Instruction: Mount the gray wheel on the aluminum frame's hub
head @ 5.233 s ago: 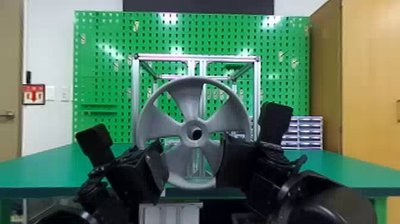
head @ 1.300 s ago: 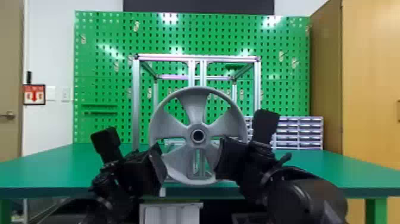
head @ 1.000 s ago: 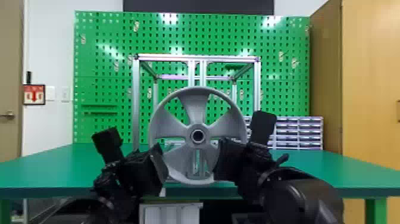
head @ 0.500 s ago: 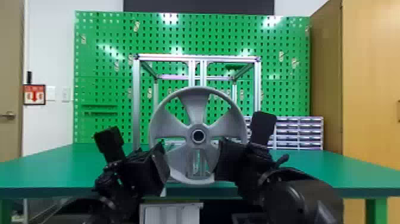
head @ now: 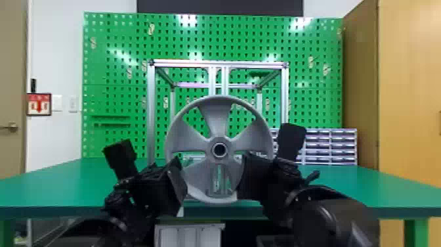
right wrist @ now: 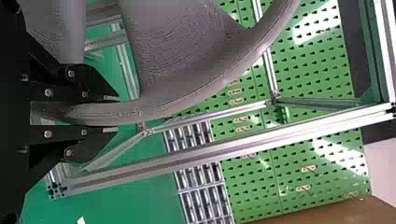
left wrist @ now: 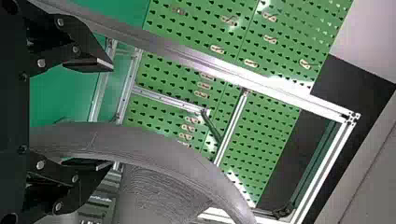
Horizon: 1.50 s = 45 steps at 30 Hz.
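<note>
Wheel (head: 215, 123) seems pinched between right fingers (right wrist: 95, 87), right wrist view shows.

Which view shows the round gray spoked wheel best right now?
The head view: it faces the wheel nearly square-on, center hole visible. The left wrist view catches a rim arc near the open left end effector; the right wrist view, rim held by the right end effector.

The gray wheel (head: 215, 121) seems matt, ridged plastic; the frame (head: 151, 115), glossy metal.
</note>
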### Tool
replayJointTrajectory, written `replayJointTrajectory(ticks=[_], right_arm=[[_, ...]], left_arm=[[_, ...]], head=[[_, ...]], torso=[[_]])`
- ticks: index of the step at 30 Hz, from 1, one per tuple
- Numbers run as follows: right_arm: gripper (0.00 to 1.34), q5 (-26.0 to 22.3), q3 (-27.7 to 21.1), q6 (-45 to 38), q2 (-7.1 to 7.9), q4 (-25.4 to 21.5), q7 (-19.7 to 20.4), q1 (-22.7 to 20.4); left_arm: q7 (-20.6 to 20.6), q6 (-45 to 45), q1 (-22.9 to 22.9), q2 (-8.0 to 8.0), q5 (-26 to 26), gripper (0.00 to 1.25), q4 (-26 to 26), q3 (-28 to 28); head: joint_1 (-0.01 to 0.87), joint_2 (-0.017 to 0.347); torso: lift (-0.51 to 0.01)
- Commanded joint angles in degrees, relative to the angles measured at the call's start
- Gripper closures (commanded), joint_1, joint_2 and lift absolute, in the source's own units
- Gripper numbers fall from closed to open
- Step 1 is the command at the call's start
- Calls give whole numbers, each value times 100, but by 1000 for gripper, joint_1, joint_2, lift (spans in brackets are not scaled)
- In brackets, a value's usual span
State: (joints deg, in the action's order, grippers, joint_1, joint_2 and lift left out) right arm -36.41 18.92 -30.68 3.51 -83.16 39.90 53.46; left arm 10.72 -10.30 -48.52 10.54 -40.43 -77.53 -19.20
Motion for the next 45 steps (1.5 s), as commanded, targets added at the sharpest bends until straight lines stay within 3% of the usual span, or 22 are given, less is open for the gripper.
replayJointTrajectory(ticks=[1, 8, 16, 19, 25, 27, 30, 37, 45], right_arm=[[1227, -103, -29, 10, 0, 1, 0, -11], [1032, -112, -3, 36, 9, 1, -61, -11], [651, -569, -99, 186, 27, 1, -79, -82], [579, -595, -91, 256, 44, 1, -79, -108], [144, -507, -38, 256, 62, 1, -140, -108], [56, -516, -38, 256, 71, 1, -158, -108], [56, -516, -47, 265, 71, 1, -175, -108], [53, -542, -73, 256, 71, 1, -210, -117], [53, -613, -82, 256, 97, -8, -298, -143]], left_arm=[[0, 2, 9, 1, 0, 535, -8, 4], [0, 2, 18, 1, 17, 532, 1, 4], [0, -7, 27, 1, 35, 507, 1, 13], [0, 2, 27, 1, 35, 504, 1, 13], [0, -7, 36, 1, 44, 495, 1, 13], [0, 2, 36, 1, 53, 486, 1, 4], [0, 2, 44, 1, 53, 447, 1, 4], [-8, 2, 44, 1, 61, 173, 1, -5], [-8, 2, 71, 10, 114, 177, -52, 31]], head=[[-5, 6], [-5, 6], [-5, 6], [-5, 6], [-5, 6], [-5, 6], [-5, 6], [-5, 6], [-5, 6]], torso=[[-499], [-499], [-499], [-499], [-499], [-499], [-499], [-499], [-499]])
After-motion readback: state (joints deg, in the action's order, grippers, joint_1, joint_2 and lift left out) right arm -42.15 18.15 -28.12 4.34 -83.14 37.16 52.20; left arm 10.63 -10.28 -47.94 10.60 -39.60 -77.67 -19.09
